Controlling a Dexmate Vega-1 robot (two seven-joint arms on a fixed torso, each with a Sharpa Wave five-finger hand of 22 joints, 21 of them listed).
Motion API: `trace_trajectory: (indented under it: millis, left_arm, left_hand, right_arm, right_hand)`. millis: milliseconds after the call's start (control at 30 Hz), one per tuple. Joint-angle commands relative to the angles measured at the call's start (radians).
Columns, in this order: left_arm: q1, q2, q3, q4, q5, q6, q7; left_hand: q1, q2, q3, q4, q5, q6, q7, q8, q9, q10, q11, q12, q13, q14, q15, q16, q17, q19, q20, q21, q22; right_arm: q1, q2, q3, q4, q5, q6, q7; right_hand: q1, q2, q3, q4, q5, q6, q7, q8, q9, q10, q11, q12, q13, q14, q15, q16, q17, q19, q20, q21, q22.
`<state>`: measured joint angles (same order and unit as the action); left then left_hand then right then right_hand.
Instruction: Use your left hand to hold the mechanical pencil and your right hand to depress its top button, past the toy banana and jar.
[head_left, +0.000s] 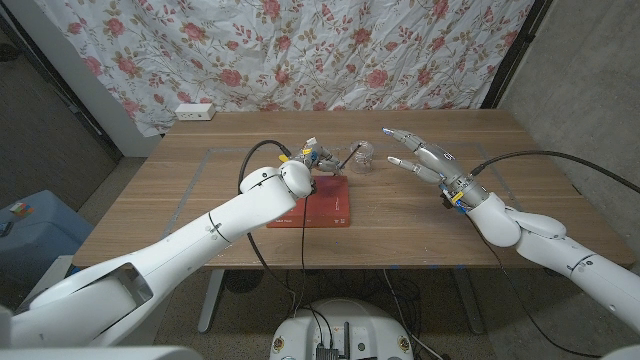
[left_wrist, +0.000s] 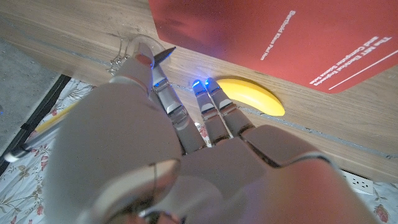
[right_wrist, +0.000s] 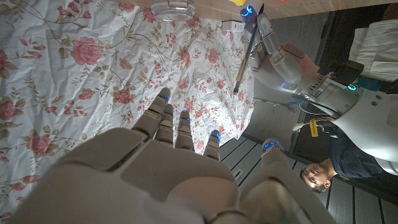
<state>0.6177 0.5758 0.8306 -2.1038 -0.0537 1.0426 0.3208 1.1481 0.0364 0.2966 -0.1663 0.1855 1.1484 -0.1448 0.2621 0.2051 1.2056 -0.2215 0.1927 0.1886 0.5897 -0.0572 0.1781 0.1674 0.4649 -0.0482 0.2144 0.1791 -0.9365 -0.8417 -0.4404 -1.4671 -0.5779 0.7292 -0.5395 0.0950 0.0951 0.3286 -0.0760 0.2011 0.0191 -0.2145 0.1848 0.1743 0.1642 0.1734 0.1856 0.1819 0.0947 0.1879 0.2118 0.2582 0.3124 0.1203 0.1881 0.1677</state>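
The left hand (head_left: 318, 158) holds the thin mechanical pencil (right_wrist: 246, 55) above the table's far middle. The right wrist view shows the pencil's whole dark shaft. The left wrist view shows the smooth yellow toy banana (left_wrist: 252, 94) beside the red book (left_wrist: 298, 34). The clear jar (head_left: 361, 154) stands just right. The right hand (head_left: 425, 160) hovers with fingers spread, holding nothing.

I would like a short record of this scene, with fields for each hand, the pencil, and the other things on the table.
left hand: holds the pencil above the table
pencil: pinched in the left hand, lifted off the table
right hand: fingers spread, holds nothing
banana: on the table beside the red book
red book: flat on the table
jar: clear, on the table between the hands
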Motion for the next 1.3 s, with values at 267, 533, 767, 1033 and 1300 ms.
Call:
trace_trajectory:
  millis: [267,533,767,1033,1300]
  left_arm:
    - [-0.033,0.018,0.025,0.013,-0.014,-0.013,-0.005]
    - [-0.035,0.013,0.025,0.014,-0.017,-0.006,0.0]
    - [-0.04,0.012,0.03,0.016,-0.017,-0.002,-0.001]
    - [-0.04,0.006,0.026,0.025,-0.021,-0.007,0.003]
    - [-0.036,0.001,0.019,0.032,-0.028,-0.019,0.005]
  left_hand:
    - [0.004,0.012,-0.007,0.0,0.004,-0.001,0.004,-0.006,0.001,0.009,-0.004,0.005,0.005,0.011,-0.166,0.003,0.003,0.006,-0.069,0.003,0.003]
    - [0.005,0.013,-0.008,0.0,0.004,0.0,0.003,-0.006,0.001,0.009,-0.004,0.005,0.005,0.012,-0.166,0.002,0.003,0.005,-0.07,0.002,0.003]
    - [0.005,0.013,-0.009,0.0,0.004,0.0,0.001,-0.006,0.002,0.01,-0.004,0.005,0.005,0.011,-0.166,0.002,0.003,0.005,-0.07,0.002,0.003]
    - [0.005,0.013,-0.01,0.0,0.004,0.001,0.001,-0.005,0.003,0.011,-0.004,0.005,0.005,0.011,-0.166,0.002,0.003,0.005,-0.07,0.002,0.003]
    - [0.006,0.014,-0.011,0.0,0.004,0.0,0.003,-0.005,0.004,0.011,-0.004,0.005,0.005,0.012,-0.167,0.003,0.003,0.005,-0.07,0.002,0.003]
  right_arm:
    - [0.043,0.009,-0.035,0.008,-0.007,0.005,0.042]
    - [0.048,0.011,-0.043,-0.001,-0.012,-0.013,0.054]
    - [0.065,0.018,-0.056,0.009,-0.011,-0.005,0.065]
    - [0.085,0.024,-0.068,0.02,-0.003,-0.003,0.087]
    - [0.089,0.027,-0.074,0.012,0.005,-0.011,0.106]
  right_hand:
    - [-0.004,0.012,0.006,0.0,0.006,0.006,-0.006,0.006,0.006,0.003,0.005,0.006,0.001,0.002,0.0,0.01,0.003,0.006,0.005,0.002,0.001]
    - [-0.005,0.013,0.007,0.0,0.006,0.013,-0.006,0.007,0.006,0.0,0.003,0.005,0.0,-0.002,0.0,0.009,0.004,0.002,0.005,0.0,0.001]
    - [-0.007,0.015,0.007,0.001,0.006,0.018,-0.006,0.009,0.006,-0.002,0.002,0.004,0.0,-0.004,-0.002,0.008,0.005,0.0,0.005,0.0,0.001]
    - [-0.009,0.015,0.007,0.001,0.006,0.024,-0.006,0.01,0.006,-0.004,0.003,0.004,0.0,-0.009,-0.001,0.007,0.007,-0.002,0.004,0.0,0.001]
    - [-0.012,0.016,0.007,0.002,0.006,0.029,-0.006,0.01,0.006,-0.012,0.0,0.001,0.0,-0.013,-0.001,0.007,0.008,-0.004,0.001,-0.001,0.001]
